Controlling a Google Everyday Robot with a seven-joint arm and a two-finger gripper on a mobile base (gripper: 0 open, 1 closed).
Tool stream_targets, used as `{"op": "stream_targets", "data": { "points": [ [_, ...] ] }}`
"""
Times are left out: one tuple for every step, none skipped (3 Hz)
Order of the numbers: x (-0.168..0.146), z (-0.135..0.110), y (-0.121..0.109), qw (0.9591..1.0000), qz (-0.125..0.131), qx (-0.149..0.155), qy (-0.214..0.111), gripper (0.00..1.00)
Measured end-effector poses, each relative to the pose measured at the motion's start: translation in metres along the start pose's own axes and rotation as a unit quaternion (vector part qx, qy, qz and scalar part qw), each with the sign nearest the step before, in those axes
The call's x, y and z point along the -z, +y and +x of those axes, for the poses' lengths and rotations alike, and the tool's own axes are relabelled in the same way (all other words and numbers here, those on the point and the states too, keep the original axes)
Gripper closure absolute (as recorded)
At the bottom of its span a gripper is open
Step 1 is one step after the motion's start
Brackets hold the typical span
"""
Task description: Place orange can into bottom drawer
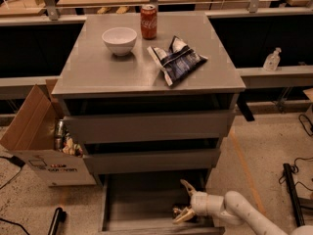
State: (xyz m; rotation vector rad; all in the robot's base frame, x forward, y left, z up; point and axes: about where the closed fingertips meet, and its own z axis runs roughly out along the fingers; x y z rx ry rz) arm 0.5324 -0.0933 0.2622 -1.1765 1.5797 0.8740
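Note:
The bottom drawer (pixel 142 199) of the grey cabinet is pulled out, a shallow grey tray near the floor. My gripper (pixel 185 200) reaches into its right part from the lower right, low over the drawer floor. Its two pale fingers (pixel 187 186) are spread wide apart with dark drawer interior between them. The orange can does not clearly show. A small dark shape lies by the lower finger, and I cannot tell what it is. A red cola can (pixel 148 21) stands at the back of the cabinet top.
A white bowl (pixel 119 40) and a dark snack bag (pixel 177 60) lie on the cabinet top. The two upper drawers (pixel 146 126) are nearly shut. An open cardboard box (pixel 44 141) with items stands to the cabinet's left. A spray bottle (pixel 272 59) sits on the right ledge.

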Motion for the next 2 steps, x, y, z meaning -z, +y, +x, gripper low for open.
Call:
{"op": "stream_targets", "data": {
  "points": [
    [0.0338,0.0073,0.0011,0.9991,0.023,-0.035,-0.005,0.0],
    [0.0338,0.0073,0.0011,0.9991,0.023,-0.035,-0.005,0.0]
  ]
}}
